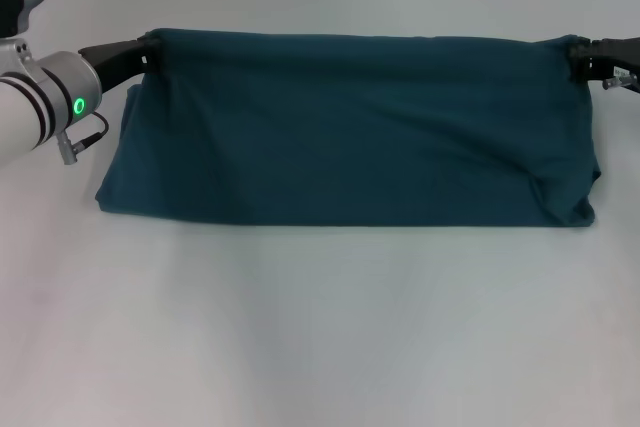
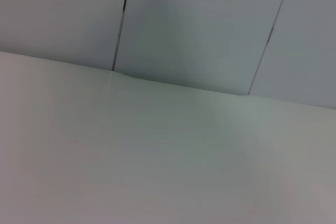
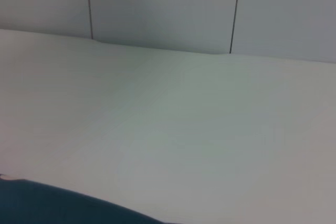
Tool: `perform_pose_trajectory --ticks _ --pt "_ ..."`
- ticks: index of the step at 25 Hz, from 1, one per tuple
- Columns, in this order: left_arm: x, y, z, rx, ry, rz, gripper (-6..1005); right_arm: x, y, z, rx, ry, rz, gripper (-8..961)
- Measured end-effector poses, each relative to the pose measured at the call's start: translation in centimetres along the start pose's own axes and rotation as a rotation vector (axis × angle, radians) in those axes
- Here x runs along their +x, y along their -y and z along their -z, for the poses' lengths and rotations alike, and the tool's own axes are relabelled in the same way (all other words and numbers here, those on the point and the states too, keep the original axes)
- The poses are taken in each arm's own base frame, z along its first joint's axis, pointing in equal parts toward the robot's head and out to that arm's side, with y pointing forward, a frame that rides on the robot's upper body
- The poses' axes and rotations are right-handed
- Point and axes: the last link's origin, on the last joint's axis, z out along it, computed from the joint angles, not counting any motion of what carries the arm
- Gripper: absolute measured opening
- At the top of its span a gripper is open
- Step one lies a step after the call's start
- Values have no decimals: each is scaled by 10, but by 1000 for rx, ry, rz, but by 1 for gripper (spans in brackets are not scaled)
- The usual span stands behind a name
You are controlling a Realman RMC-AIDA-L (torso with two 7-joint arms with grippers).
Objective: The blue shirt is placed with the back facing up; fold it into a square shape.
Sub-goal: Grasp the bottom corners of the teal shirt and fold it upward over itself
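- Left gripper point(image 1: 148, 50) fingers are pinching the blue shirt point(image 1: 350, 132) at its far left corner.
- Right gripper point(image 1: 577, 59) fingers are clamping its far right corner.
- Shirt is stretching between them, its near edge resting on the white surface point(image 1: 320, 327).

The left arm point(image 1: 35, 97) has a light grey cylindrical housing with black ring seams and a dark end cap at the upper joint. A green illuminated ring indicator point(image 1: 79, 105) sits on the wrist segment. A thin black cable point(image 1: 90, 132) loops beneath it to a small connector. The left gripper point(image 1: 148, 47) and right gripper point(image 1: 578, 57) are black, angular assemblies.
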Motion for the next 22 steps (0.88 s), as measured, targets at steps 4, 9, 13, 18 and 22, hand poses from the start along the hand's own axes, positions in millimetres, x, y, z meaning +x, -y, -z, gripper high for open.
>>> perform_pose_trajectory --ticks 4,9,13,18,22 --pt "-2 -1 -1 -2 2 -2 21 1 -2 -1 -1 1 -12 82" --pt "-4 -3 -1 -6 7 -8 27 3 -4 -1 -2 -1 2 84" --pt "-4 -5 -3 -8 5 -14 51 3 -4 -1 -3 -1 2 86" --pt "-4 -7 -4 -5 3 -12 81 4 -4 -1 -3 1 -4 88" --pt "-3 -3 -3 20 -15 27 105 3 0 1 3 8 -1 90"
